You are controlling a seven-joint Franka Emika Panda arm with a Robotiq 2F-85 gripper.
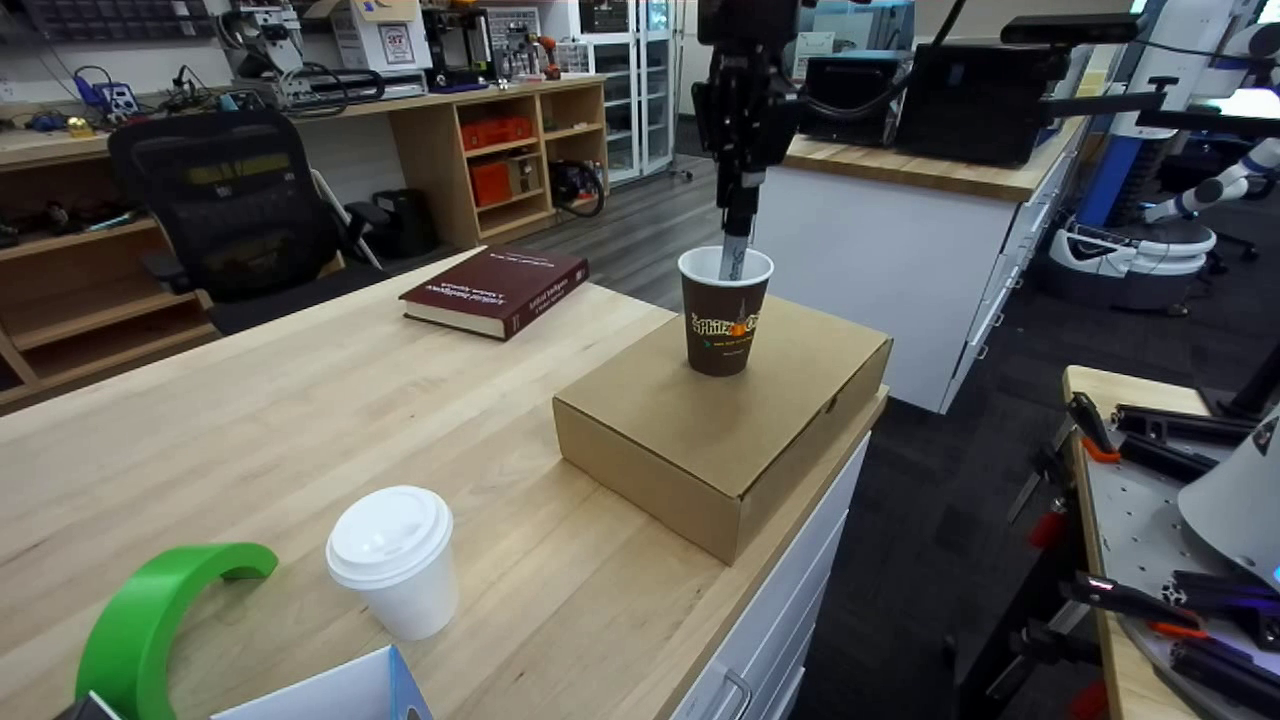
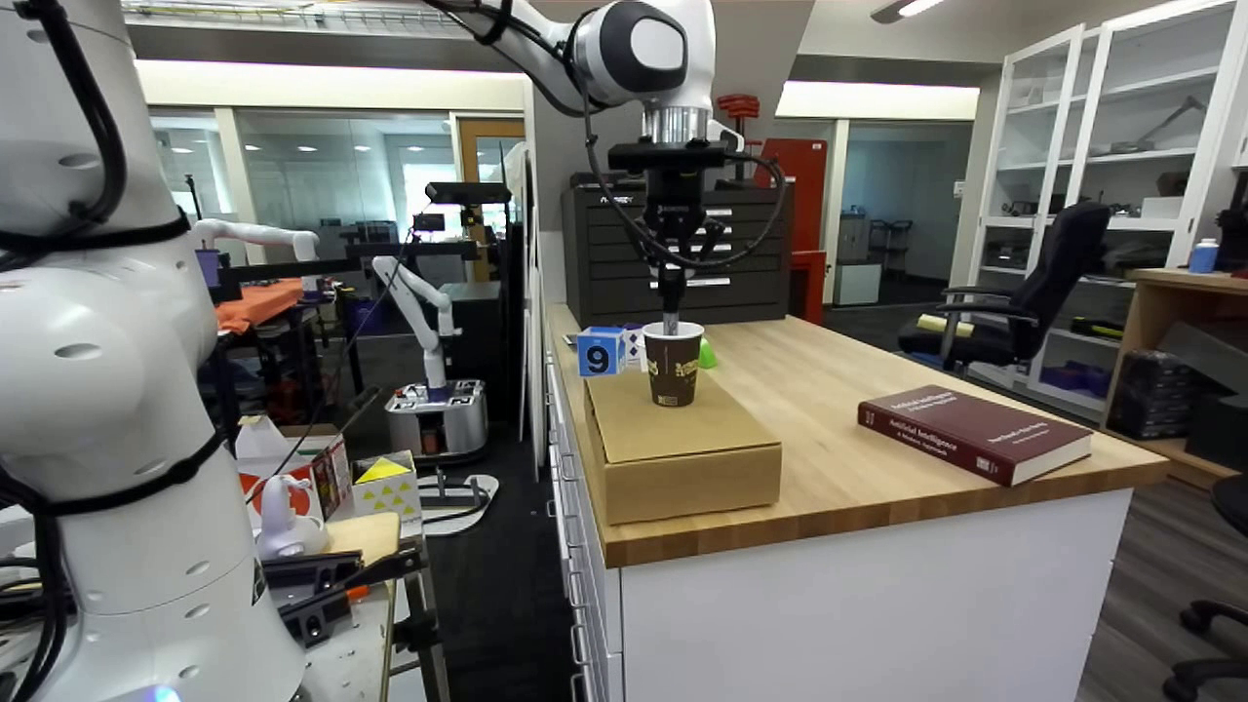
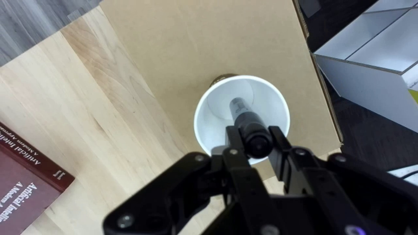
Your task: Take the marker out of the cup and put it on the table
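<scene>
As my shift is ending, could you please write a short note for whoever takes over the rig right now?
Gripper: closed on the dark upper end of the marker.
Marker: lower end inside the brown cup.
Brown cup: upright on the cardboard box, which sits on the table.
Done: marker gripped.
Left: lift it clear of the cup, put it on the table, release it.

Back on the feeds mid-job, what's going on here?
The robot's gripper is closed on the dark upper end of a marker, whose lower part is inside the brown Philz paper cup. That cup stands upright on a cardboard box, which sits on the wooden table. So the marker is held but not out of the cup yet; setting it on the table is left. A white-lidded cup and an Artificial Intelligence book are also on the table.
</scene>
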